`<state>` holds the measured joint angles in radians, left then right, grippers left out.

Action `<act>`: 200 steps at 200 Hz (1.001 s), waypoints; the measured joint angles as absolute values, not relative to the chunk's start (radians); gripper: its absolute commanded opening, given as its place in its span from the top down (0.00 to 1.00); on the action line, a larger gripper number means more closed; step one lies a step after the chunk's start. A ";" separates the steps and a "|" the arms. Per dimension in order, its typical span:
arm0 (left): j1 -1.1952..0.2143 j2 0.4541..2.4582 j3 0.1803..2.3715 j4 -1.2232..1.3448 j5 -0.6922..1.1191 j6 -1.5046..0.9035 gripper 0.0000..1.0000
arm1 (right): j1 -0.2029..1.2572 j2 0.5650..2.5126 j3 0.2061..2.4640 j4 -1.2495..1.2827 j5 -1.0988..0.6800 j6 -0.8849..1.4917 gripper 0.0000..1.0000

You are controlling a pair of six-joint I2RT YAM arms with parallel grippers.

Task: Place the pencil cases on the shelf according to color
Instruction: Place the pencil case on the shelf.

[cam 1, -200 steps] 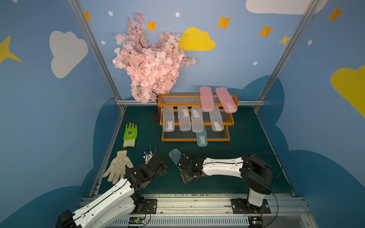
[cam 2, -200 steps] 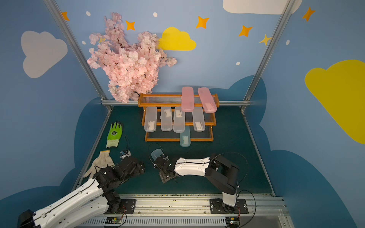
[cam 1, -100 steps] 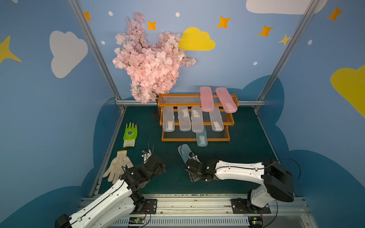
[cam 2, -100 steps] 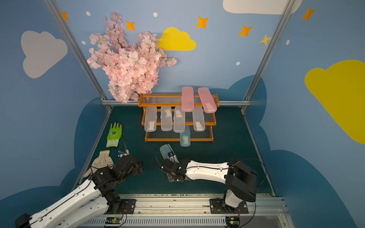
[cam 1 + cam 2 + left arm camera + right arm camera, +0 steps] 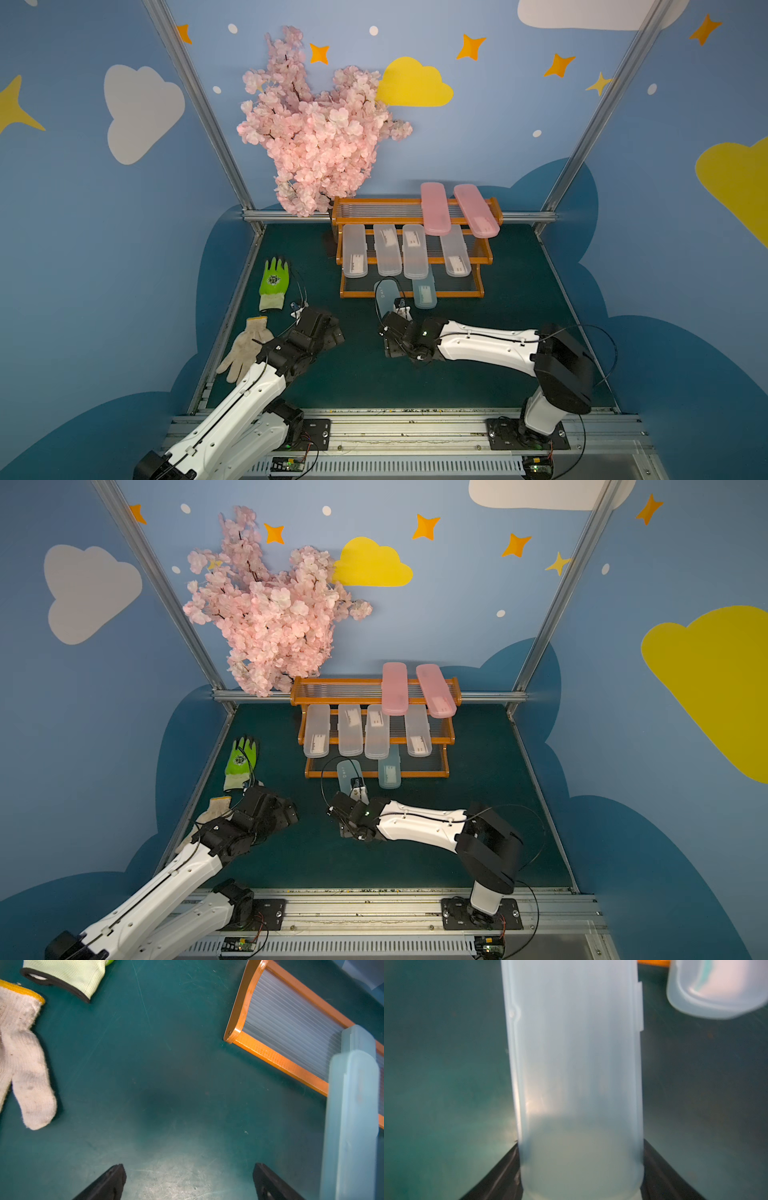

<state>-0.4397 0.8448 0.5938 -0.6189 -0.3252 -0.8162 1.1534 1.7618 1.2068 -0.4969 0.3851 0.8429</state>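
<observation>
**A:** Which way does the case lie from the gripper?

**B:** Straight ahead of it. The right gripper point(image 5: 395, 323), in the lower middle of the frame, has its jaws partly spread and clamped across the near end of the pale blue pencil case point(image 5: 384, 293). The case's long axis runs up the frame from the jaws to the shelf point(image 5: 457, 294). Its far end sits over the front rail of the bottom tier, just left of the second blue case point(image 5: 424, 293), which lies on that tier.

**A:** And the other arm?

**B:** The left gripper point(image 5: 334, 332) is further left, well apart from the shelf, with its jaws wide and nothing between them. The right arm is nearer, so I judge the placing is its job: a short push along that same axis.

**A:** Is the far end resting on the tier?

**B:** Both top views leave that unclear. The left wrist view shows the case point(image 5: 353, 1115) crossing the orange rail point(image 5: 276, 1059) at the right of the frame, though I cannot tell whether they touch. The right wrist view shows the grip point(image 5: 581, 1167) plainly, and the neighbour's rounded end point(image 5: 716, 987) at upper right, apart from the held case.
</observation>
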 measured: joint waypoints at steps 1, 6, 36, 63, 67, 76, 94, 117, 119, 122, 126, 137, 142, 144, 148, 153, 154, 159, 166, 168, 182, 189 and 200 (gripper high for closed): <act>-0.438 0.845 0.594 -0.619 -0.324 -0.815 0.00 | 1.151 1.767 1.213 -0.496 0.385 0.844 0.58; -0.432 0.845 0.594 -0.615 -0.320 -0.810 0.00 | 1.145 1.786 1.233 -0.493 0.385 0.848 0.58; -0.410 0.848 0.594 -0.596 -0.307 -0.786 0.00 | 1.106 1.881 1.344 -0.485 0.387 0.862 0.58; -0.400 0.873 0.593 -0.582 -0.306 -0.769 0.00 | 1.080 1.954 1.428 -0.484 0.393 0.869 0.58; -0.398 0.877 0.593 -0.580 -0.305 -0.767 0.00 | 1.077 1.964 1.439 -0.484 0.392 0.871 0.58; -0.393 0.886 0.592 -0.573 -0.302 -0.763 0.00 | 1.070 1.984 1.461 -0.485 0.395 0.875 0.61; -0.380 0.899 0.587 -0.556 -0.287 -0.758 0.00 | 1.058 2.025 1.504 -0.488 0.398 0.879 0.63; -0.370 0.912 0.577 -0.530 -0.273 -0.746 0.00 | 1.050 2.078 1.558 -0.492 0.405 0.878 0.63; -0.369 0.913 0.577 -0.529 -0.271 -0.745 0.00 | 1.050 2.083 1.563 -0.493 0.405 0.878 0.63; -0.368 0.914 0.577 -0.529 -0.269 -0.744 0.00 | 1.049 2.089 1.570 -0.494 0.406 0.878 0.64; -0.368 0.916 0.577 -0.526 -0.267 -0.743 0.00 | 1.048 2.098 1.579 -0.493 0.406 0.878 0.64; -0.366 0.918 0.577 -0.518 -0.260 -0.739 0.00 | 1.046 2.117 1.599 -0.494 0.408 0.878 0.64; -0.366 0.918 0.577 -0.515 -0.258 -0.737 0.00 | 1.044 2.123 1.606 -0.495 0.408 0.878 0.64; -0.366 0.918 0.577 -0.514 -0.257 -0.736 0.00 | 1.043 2.127 1.608 -0.495 0.408 0.878 0.64; -0.366 0.918 0.577 -0.512 -0.256 -0.736 0.00 | 1.042 2.131 1.615 -0.497 0.408 0.878 0.65; -0.366 0.918 0.577 -0.508 -0.253 -0.736 0.00 | 1.042 2.138 1.623 -0.498 0.408 0.878 0.65; -0.366 0.918 0.577 -0.508 -0.252 -0.736 0.00 | 1.042 2.139 1.625 -0.498 0.408 0.878 0.66; -0.366 0.918 0.575 -0.503 -0.250 -0.736 0.00 | 1.041 2.146 1.634 -0.499 0.408 0.878 0.66; -0.366 0.918 0.571 -0.497 -0.246 -0.735 0.00 | 1.039 2.155 1.647 -0.500 0.408 0.877 0.66; -0.366 0.918 0.570 -0.496 -0.245 -0.736 0.00 | 1.039 2.158 1.651 -0.500 0.408 0.877 0.66; -0.366 0.918 0.560 -0.491 -0.238 -0.735 0.00 | 1.034 2.179 1.680 -0.499 0.408 0.873 0.66; -0.366 0.918 0.557 -0.491 -0.236 -0.732 0.00 | 1.030 2.188 1.691 -0.499 0.408 0.871 0.64; -0.366 0.918 0.555 -0.491 -0.234 -0.730 0.00 | 1.025 2.198 1.703 -0.500 0.408 0.867 0.56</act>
<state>-0.3664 0.9176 0.5552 -0.4911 -0.2337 -0.7300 1.0252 2.1983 1.7031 -0.4995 0.4076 0.8665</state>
